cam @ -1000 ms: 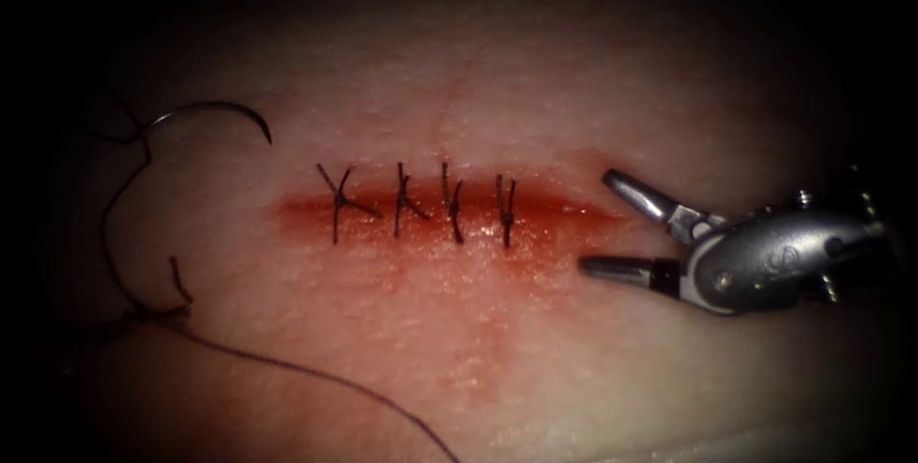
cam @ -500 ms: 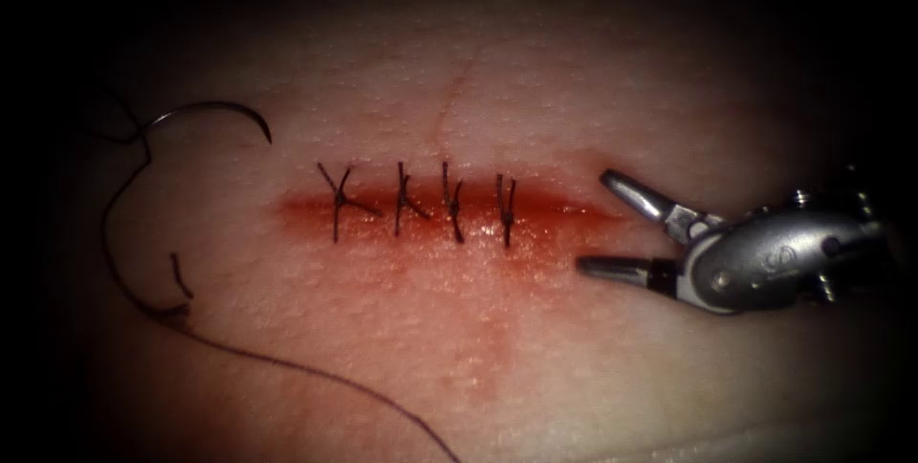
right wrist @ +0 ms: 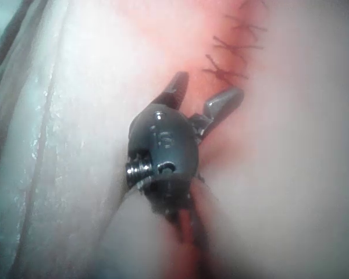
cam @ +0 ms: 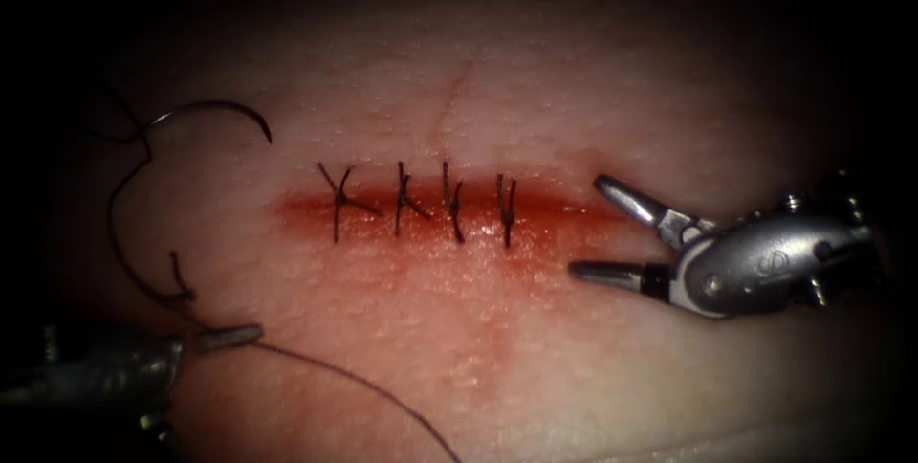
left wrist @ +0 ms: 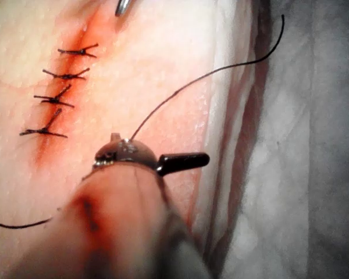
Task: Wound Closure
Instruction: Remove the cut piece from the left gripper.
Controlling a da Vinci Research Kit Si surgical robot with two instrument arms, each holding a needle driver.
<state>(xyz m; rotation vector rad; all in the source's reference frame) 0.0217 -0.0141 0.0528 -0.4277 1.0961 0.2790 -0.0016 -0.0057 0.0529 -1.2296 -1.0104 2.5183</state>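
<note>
The curved needle [cam: 212, 109] lies free on the tissue [cam: 535, 90], left of the cut [cam: 574, 210], held by neither tool and not in the tissue. Its thread [cam: 113, 233] loops down and runs past the left tool [cam: 234, 335], whose open jaws rest at the thread; a grip on it is not visible. In the left wrist view the thread [left wrist: 192, 81] rises from behind the left tool [left wrist: 200, 158]. The right tool [cam: 588, 226] holds nothing and stands open at the cut's right end, also in the right wrist view [right wrist: 200, 96].
Several knotted stitches [cam: 426, 203] cross the cut, with red fluid [cam: 459, 262] around them. They also appear as stitches [left wrist: 61, 90] and stitches [right wrist: 235, 46] in the wrist views. White cloth [left wrist: 302, 174] lies beyond the tissue's edge.
The left tool has come in from the lower left to the thread. The thread loop there has shifted slightly. The right tool has drifted a little left and down, still open.
</note>
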